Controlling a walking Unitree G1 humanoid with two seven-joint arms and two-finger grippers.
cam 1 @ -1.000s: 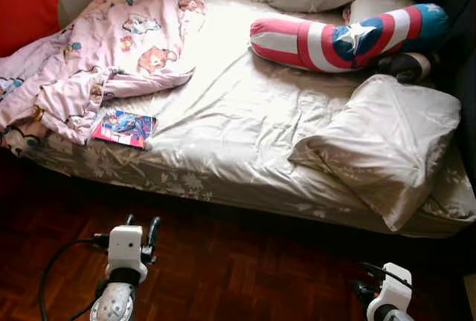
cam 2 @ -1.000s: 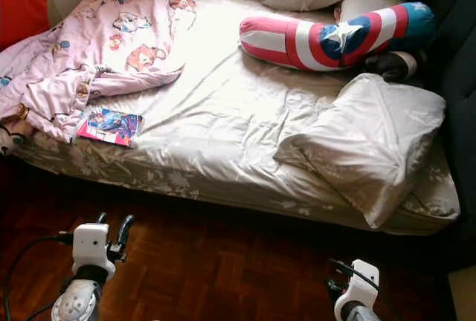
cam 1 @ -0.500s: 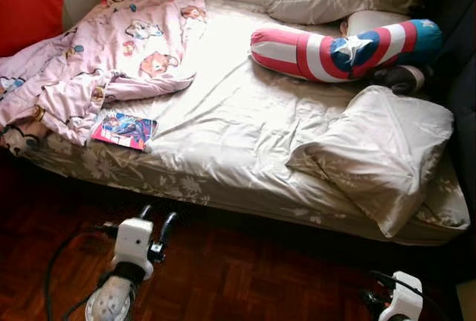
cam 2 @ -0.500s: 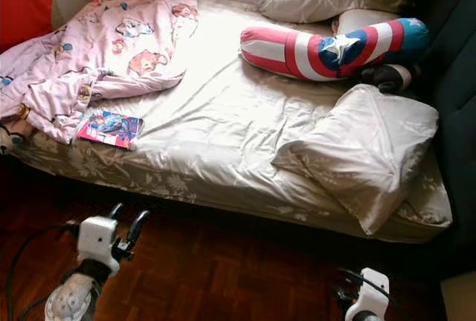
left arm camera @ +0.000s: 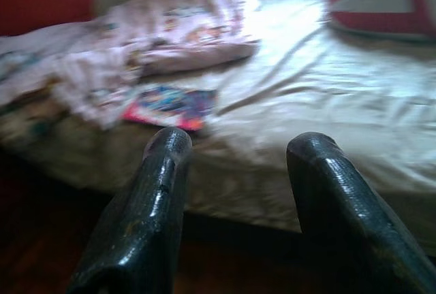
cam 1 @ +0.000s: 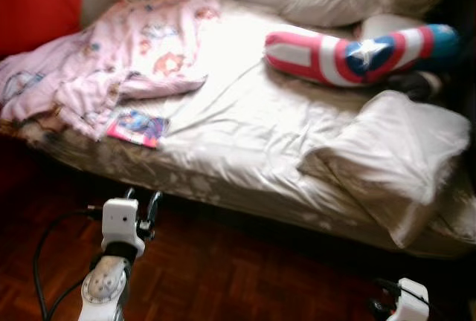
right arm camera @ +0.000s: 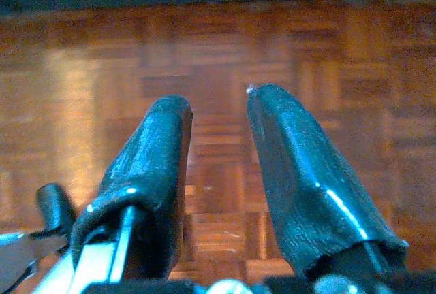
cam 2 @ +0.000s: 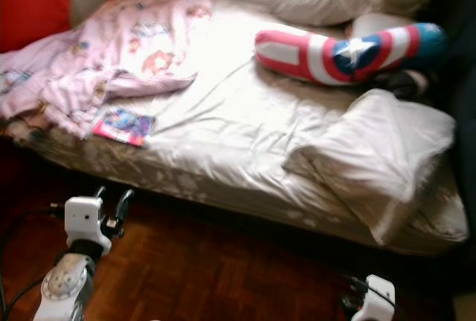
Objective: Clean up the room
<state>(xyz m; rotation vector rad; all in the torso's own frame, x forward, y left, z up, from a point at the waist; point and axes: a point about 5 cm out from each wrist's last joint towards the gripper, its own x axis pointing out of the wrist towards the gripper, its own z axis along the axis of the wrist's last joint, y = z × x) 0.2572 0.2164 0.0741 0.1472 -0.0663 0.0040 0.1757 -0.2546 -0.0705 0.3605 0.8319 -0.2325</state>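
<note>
A bed point(cam 1: 245, 113) with a beige sheet stands before me. A pink cartoon blanket point(cam 1: 126, 53) lies bunched over its left end. A colourful book point(cam 1: 137, 127) rests on the sheet near the front left edge, beside the blanket's hem. My left gripper point(cam 1: 143, 200) is open and empty, held over the floor just short of the bed's front side. In its wrist view the left gripper point(left arm camera: 238, 143) points at the book point(left arm camera: 170, 107). My right gripper point(right arm camera: 218, 103) hangs low at the right, open, facing the parquet.
A red, white and blue star bolster point(cam 1: 349, 50) lies at the back right. A large beige pillow point(cam 1: 394, 157) overhangs the front right corner, with another pillow point(cam 1: 357, 1) at the back. Something red point(cam 1: 37, 1) stands left of the bed. Dark parquet floor point(cam 1: 245, 276) lies in front.
The camera has shifted and the picture is now blurred. My left gripper has risen a little closer to the bed's front side. The right wrist sits lower in the picture.
</note>
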